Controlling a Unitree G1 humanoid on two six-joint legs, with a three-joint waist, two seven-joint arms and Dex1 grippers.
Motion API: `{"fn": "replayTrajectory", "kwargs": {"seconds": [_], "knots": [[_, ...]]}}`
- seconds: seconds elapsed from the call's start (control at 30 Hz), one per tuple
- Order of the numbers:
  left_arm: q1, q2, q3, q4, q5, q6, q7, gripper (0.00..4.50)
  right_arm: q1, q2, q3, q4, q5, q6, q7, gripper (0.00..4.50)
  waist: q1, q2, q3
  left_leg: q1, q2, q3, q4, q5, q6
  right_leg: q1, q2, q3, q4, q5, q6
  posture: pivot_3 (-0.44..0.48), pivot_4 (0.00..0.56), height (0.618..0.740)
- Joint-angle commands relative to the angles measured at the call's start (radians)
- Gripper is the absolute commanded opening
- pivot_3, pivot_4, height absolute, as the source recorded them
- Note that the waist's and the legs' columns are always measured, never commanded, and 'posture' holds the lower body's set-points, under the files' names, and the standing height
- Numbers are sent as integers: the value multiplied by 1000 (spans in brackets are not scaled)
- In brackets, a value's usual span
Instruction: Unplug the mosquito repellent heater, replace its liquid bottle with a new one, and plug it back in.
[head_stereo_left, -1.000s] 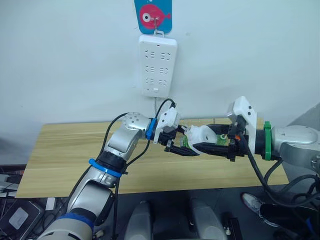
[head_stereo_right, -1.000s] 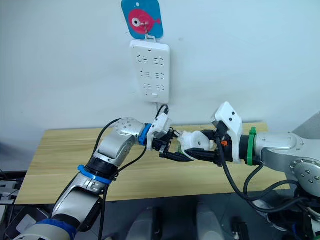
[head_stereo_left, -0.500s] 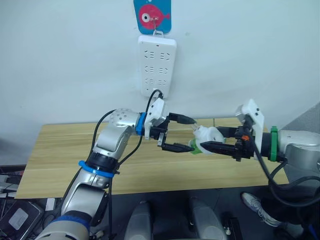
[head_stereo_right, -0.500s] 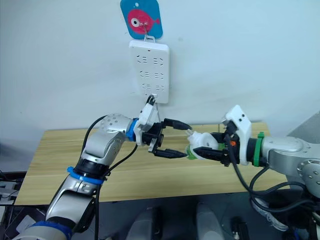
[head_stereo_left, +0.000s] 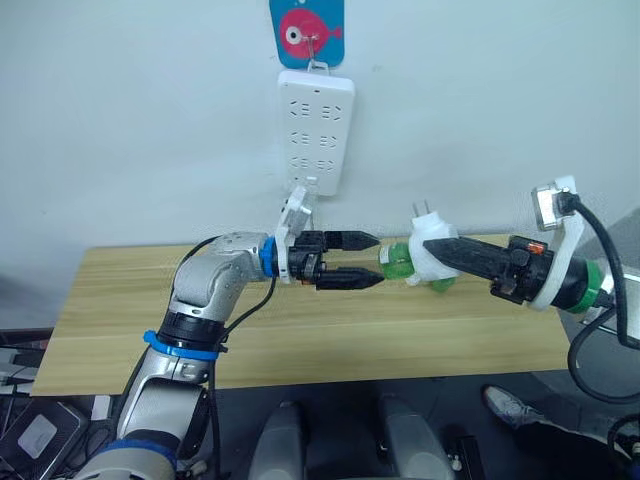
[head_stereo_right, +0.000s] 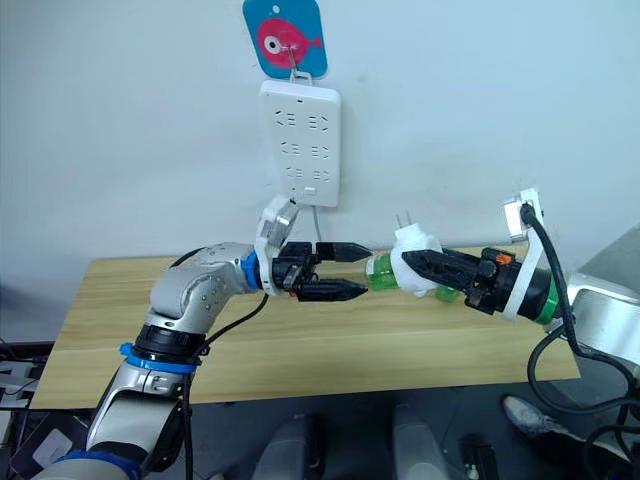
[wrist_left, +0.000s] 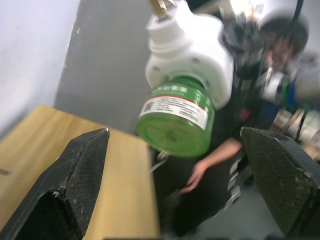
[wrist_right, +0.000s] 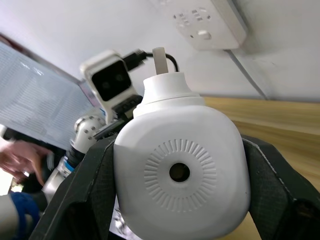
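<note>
Both arms had drawn apart: the left gripper (head_stereo_left: 368, 260), released and empty, faced the green bottle (head_stereo_left: 397, 264) seated in the mosquito repellent heater (head_stereo_left: 432, 258), which the right gripper (head_stereo_left: 436, 249) clenched above the tabletop (head_stereo_left: 120, 320). Bottle removal was underway; next, regrasp and twist it out.

The heater (head_stereo_left: 432, 262) hangs above the bench (head_stereo_left: 120, 300), right of centre, in the right hand (head_stereo_left: 436, 252). Its bottle (head_stereo_left: 398, 264) points left toward the left hand (head_stereo_left: 368, 260), just apart. The power strip (head_stereo_left: 316, 130) hangs on the far wall.
</note>
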Motion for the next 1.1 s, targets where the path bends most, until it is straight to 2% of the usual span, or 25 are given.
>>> {"fn": "replayTrajectory", "kwargs": {"seconds": [0.03,0.17,0.67,0.8,0.93,1.1], "knots": [[-11,-28,65,-39,-127,151,86,4500,8,25,-31,-53,34,-55,20,3056,0,0,0,0,0,0,0,0,0,0,0,0,0,0,0,-172,239,740],[-17,-56,115,-54,-237,276,163,4500,11,32,-30,-64,34,-68,28,3056,0,0,0,0,0,0,0,0,0,0,0,0,0,0,0,-173,248,740],[-6,-90,106,-72,-276,285,220,4500,-23,45,2,-59,34,-63,78,3056,1,0,0,0,0,0,0,0,0,0,0,0,0,0,0,-176,267,740],[-7,-77,104,-73,-282,289,211,3666,-20,42,3,-56,34,-58,82,3056,1,0,0,0,0,0,0,0,0,0,0,0,0,0,0,-174,269,740],[-10,-78,109,-67,-292,293,218,2508,-16,38,5,-53,34,-53,88,3056,1,-1,1,0,0,0,0,0,0,0,0,0,0,0,0,-174,270,740],[-15,-77,106,-62,-296,290,215,2488,-18,34,7,-48,34,-50,89,3056,1,-1,1,0,0,0,0,0,0,0,0,0,0,0,0,-176,269,740]]}}
